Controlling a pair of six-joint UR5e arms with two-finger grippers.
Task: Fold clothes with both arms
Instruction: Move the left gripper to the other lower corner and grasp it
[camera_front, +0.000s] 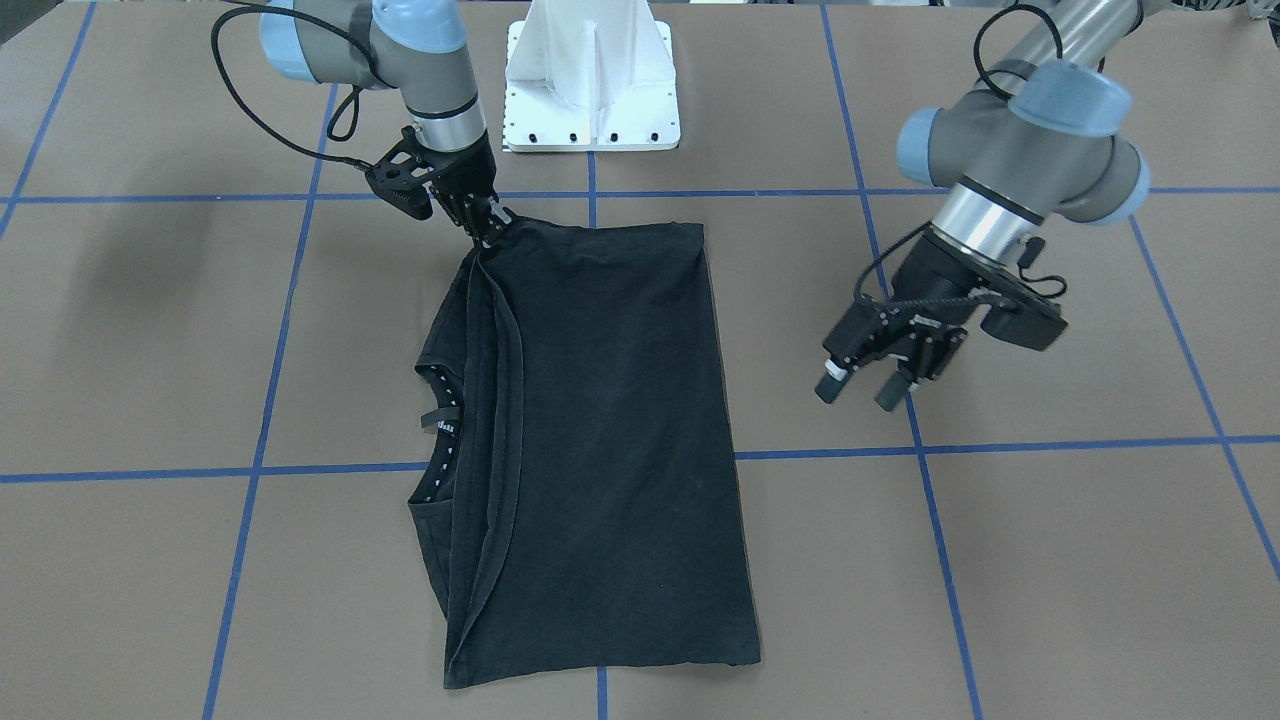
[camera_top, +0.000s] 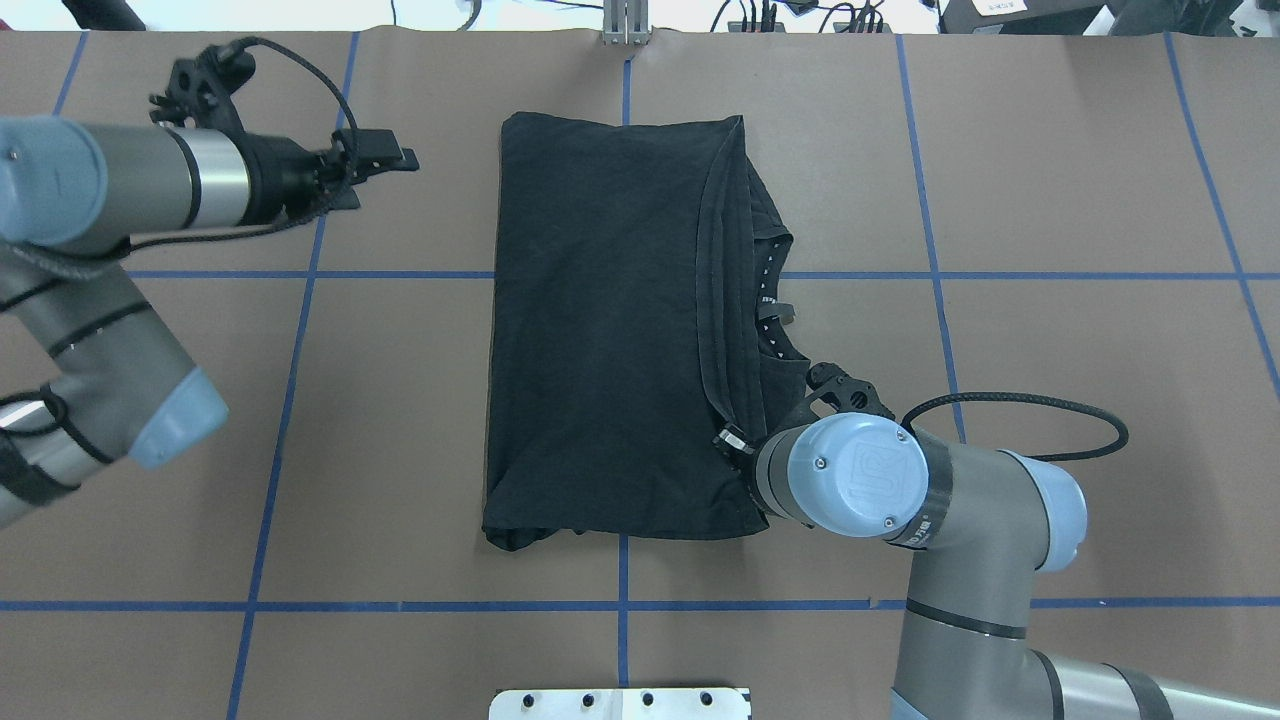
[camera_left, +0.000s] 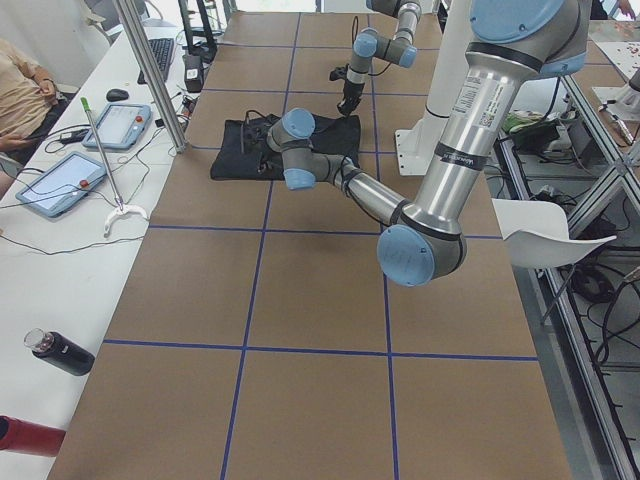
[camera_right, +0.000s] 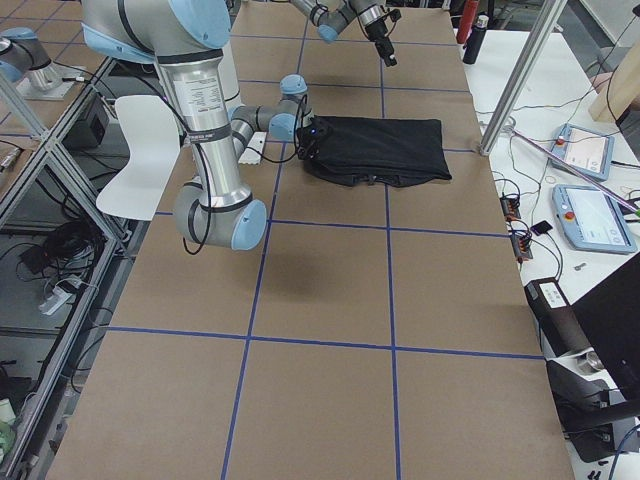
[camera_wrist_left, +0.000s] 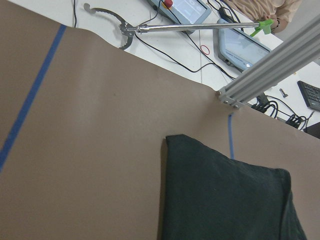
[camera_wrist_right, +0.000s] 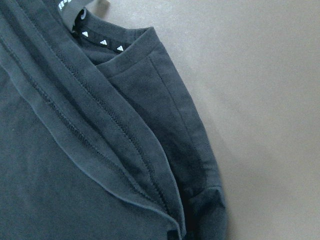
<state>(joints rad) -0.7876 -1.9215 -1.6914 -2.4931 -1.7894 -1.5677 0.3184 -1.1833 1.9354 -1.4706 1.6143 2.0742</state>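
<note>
my right tool (camera_front: 492, 222) pinches the corner of the folded t-shirt (camera_front: 610, 430) lying on the table (camera_front: 1050, 560); my left tool (camera_front: 858, 392) hangs open, well apart. pulling one-handed could drag the layers askew and spoil the fold.

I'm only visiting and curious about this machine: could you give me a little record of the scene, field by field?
Garment: black fabric T-shirt, folded into a rectangle, plain side up
Surface: brown table with blue tape lines
Right end effector: shut on the T-shirt's corner
Left end effector: open, empty, beside the T-shirt, not touching
</note>
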